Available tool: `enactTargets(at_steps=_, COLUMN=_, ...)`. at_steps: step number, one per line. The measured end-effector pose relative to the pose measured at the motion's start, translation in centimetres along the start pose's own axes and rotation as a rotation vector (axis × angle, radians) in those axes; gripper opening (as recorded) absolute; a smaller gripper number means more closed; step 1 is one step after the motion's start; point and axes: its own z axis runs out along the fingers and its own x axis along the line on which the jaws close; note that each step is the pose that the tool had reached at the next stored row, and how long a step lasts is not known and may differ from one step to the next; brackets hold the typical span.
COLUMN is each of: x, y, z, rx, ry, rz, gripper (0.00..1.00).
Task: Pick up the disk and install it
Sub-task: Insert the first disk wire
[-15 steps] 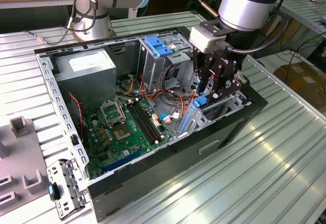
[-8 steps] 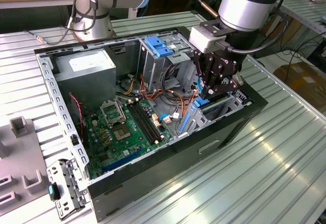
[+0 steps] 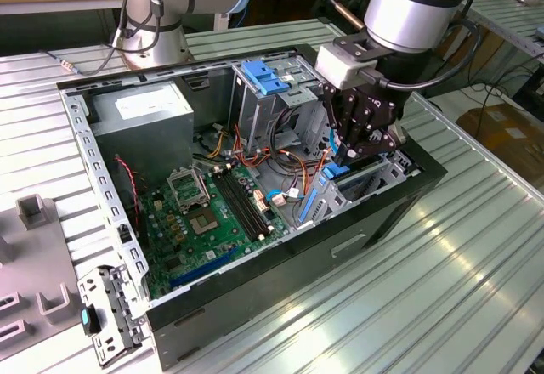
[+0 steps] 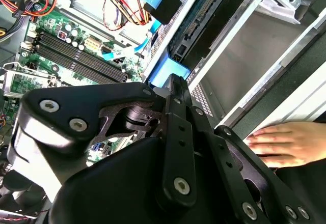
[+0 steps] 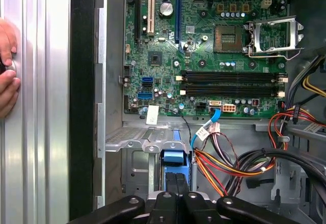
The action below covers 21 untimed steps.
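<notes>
Tabletop (image 3: 463, 293) of ribbed metal bears open case (image 3: 255, 299); gripper (image 5: 175, 184) sits shut at disk (image 5: 175, 162).

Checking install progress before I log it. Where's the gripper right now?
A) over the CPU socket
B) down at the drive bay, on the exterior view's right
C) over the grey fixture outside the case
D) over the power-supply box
B: in the exterior view the gripper sits down in the drive bay, shut, its tips at the blue carrier edge of the disk.
</notes>
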Motion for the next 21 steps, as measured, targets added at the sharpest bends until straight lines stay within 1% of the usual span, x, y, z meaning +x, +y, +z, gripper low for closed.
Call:
enactTargets(at_steps=5, x=0.0, y=0.0, z=-0.01, rx=0.0, ry=-0.0002, rz=-0.001, gripper=0.11)
enactTargets(at_steps=8, x=0.01, y=-0.01, z=-0.19, rx=0.0002, ry=-0.0001, rz=-0.003, gripper=0.11)
enactTargets(at_steps=10, x=-0.02, y=-0.15, z=-0.23, rx=-0.001, ry=-0.0003, rz=-0.006, gripper=0.11)
enactTargets(at_steps=11, x=-0.03, y=-0.41, z=-0.24, rx=-0.002, ry=-0.0003, rz=-0.007, gripper=0.11)
enactTargets(at_steps=12, x=-0.05, y=-1.13, z=-0.22, rx=-0.0033, ry=-0.0001, rz=-0.007, gripper=0.11)
enactTargets(at_steps=13, x=-0.08, y=-1.62, z=-0.2, rx=-0.0033, ry=0.0004, rz=-0.007, gripper=0.11)
enactTargets(at_steps=15, x=-0.09, y=-2.04, z=-0.18, rx=-0.0033, ry=0.0008, rz=-0.007, gripper=0.11)
enactTargets(at_steps=16, x=-0.09, y=-2.39, z=-0.18, rx=-0.0034, ry=0.0011, rz=-0.007, gripper=0.11)
enactTargets(at_steps=17, x=-0.09, y=-2.58, z=-0.18, rx=-0.0032, ry=0.0011, rz=-0.009, gripper=0.11)
enactTargets(at_steps=19, x=-0.07, y=-2.64, z=-0.37, rx=-0.0028, ry=0.0006, rz=-0.023, gripper=0.11)
enactTargets(at_steps=21, x=-0.06, y=-2.67, z=-0.69, rx=-0.0014, ry=-0.0003, rz=-0.054, gripper=0.11)
